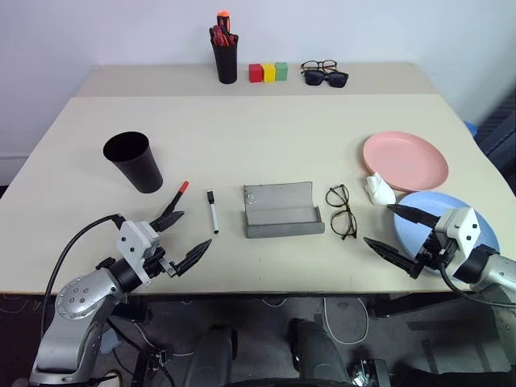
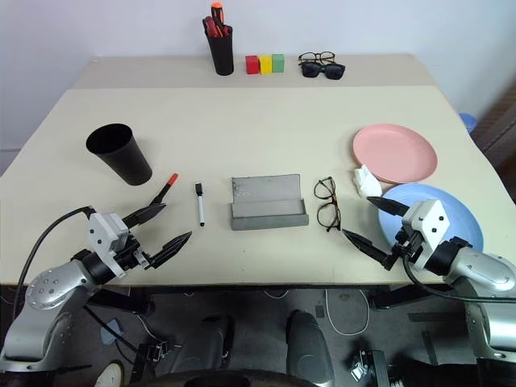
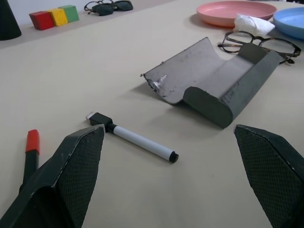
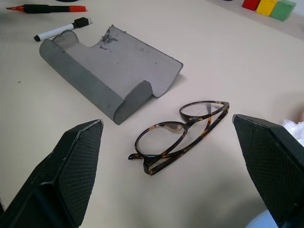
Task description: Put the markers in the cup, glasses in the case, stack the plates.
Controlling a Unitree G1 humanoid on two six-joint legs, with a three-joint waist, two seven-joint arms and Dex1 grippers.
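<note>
The black cup (image 1: 134, 161) stands upright at the left. A black marker with a red cap (image 1: 179, 192) and a white marker with a black cap (image 1: 212, 213) lie beside it, just beyond my open left gripper (image 1: 193, 230). The grey case (image 1: 282, 210) lies open at the table's middle, with nothing in it. Thin dark-framed glasses (image 1: 342, 211) lie folded to its right. My right gripper (image 1: 378, 224) hovers open just right of the glasses, over the blue plate's (image 1: 435, 205) near edge. The pink plate (image 1: 405, 160) sits behind the blue one.
A crumpled white tissue (image 1: 380, 189) lies just left of where the two plates meet. At the far edge stand a black pen pot with red and orange pens (image 1: 226, 58), three coloured blocks (image 1: 268, 72), and sunglasses with another pair of spectacles (image 1: 324, 73).
</note>
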